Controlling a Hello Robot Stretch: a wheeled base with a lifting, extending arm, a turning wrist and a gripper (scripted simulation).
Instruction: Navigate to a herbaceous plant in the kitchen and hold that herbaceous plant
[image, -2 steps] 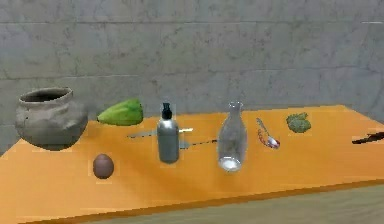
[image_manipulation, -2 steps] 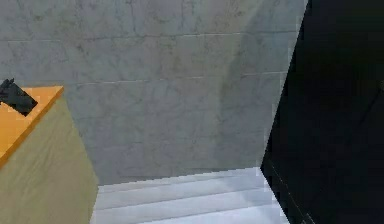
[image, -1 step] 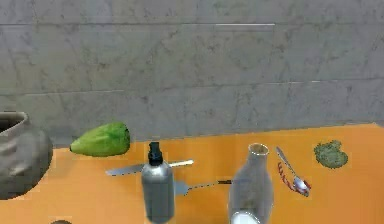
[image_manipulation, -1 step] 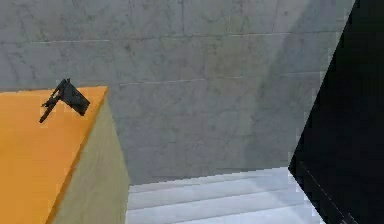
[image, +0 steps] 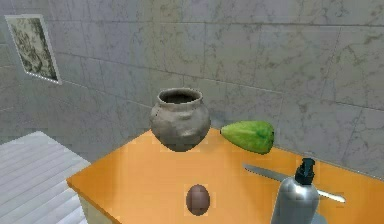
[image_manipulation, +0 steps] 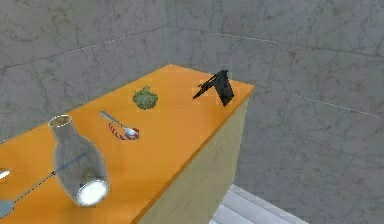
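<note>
- while the green fruit (image: 248, 136) lies right of centre on the orange counter (image: 130, 180), just beside the grey pot (image: 181, 119), its long axis runs across the frame.
- claw's state: cannot tell.

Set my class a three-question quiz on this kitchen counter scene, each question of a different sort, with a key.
1. True or false: the grey pot stands on the orange counter.
2. In the forward view, what lies just right of the pot? A) a green lump B) a red mug C) a blue plate
3. Fill the gap: the picture hangs on the ____.

Key: 1 true; 2 A; 3 wall.
</note>
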